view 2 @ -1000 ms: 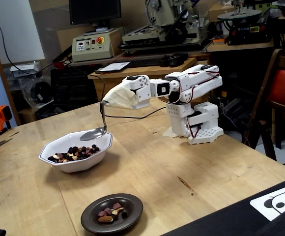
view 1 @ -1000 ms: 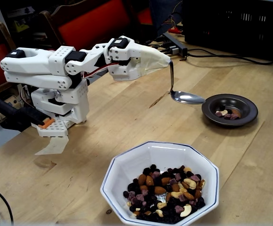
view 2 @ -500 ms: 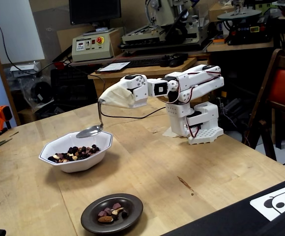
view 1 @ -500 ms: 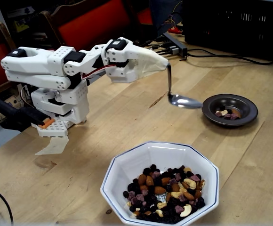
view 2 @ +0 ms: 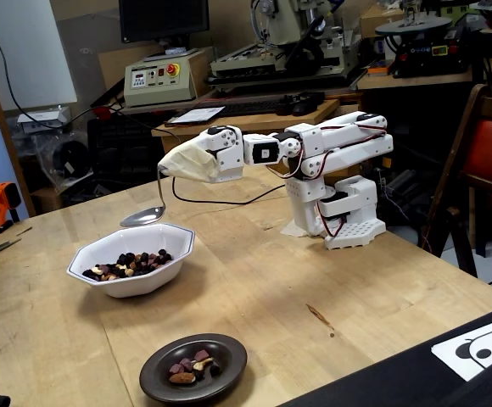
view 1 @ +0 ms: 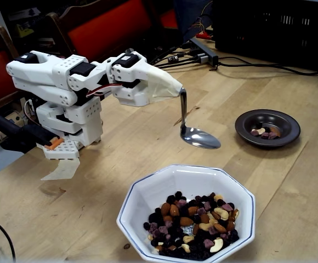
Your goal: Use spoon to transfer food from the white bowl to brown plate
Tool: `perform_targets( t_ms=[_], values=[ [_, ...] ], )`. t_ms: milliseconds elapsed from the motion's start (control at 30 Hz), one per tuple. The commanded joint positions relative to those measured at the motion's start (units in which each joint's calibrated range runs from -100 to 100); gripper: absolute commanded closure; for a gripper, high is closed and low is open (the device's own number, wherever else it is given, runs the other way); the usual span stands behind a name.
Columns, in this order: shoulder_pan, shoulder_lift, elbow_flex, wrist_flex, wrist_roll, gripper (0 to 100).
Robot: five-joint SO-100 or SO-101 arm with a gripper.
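Note:
The spoon (view 1: 201,138) is shiny silver and looks empty; its handle goes up into the beige tape wrap around my gripper (view 1: 167,85). The wrap hides the jaws, which hold the spoon. The spoon bowl hangs in the air above the rim of the white bowl (view 1: 151,197). The food (view 1: 194,224), mixed nuts and dried fruit, fills the white bowl's bottom. A few pieces (view 1: 263,131) lie on the plate. Both fixed views show the gripper (view 2: 182,163), spoon (view 2: 142,216), white bowl (view 2: 140,278) and plate (view 2: 154,373).
The arm's white base (view 2: 348,220) stands on the wooden table. A black crate (view 1: 274,27) and cables (view 1: 246,63) lie at the table's back. A red chair (view 2: 488,161) stands beside the table. A printed sheet (view 2: 483,348) lies at one table corner.

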Motion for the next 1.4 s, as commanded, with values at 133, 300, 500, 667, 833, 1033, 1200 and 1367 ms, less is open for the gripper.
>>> perform_targets(
  t_ms=[133, 300, 500, 667, 833, 1033, 1200, 1367],
  values=[
    [0.38, -0.79, 0.1, -0.16, -3.96, 97],
    [0.38, -0.71, 0.1, -0.16, -4.4, 97],
    [0.38, -0.11, 0.1, -0.08, -4.4, 97],
    [0.38, 2.8, 0.1, -0.71, -4.64, 97],
    [0.38, 2.97, 0.1, -0.87, -4.74, 97],
    [0.38, 2.97, 0.1, -0.87, -4.74, 97],
    [0.38, 2.97, 0.1, -0.87, -4.59, 97],
    [0.38, 3.31, 0.1, -0.87, -4.69, 97]
  ],
)
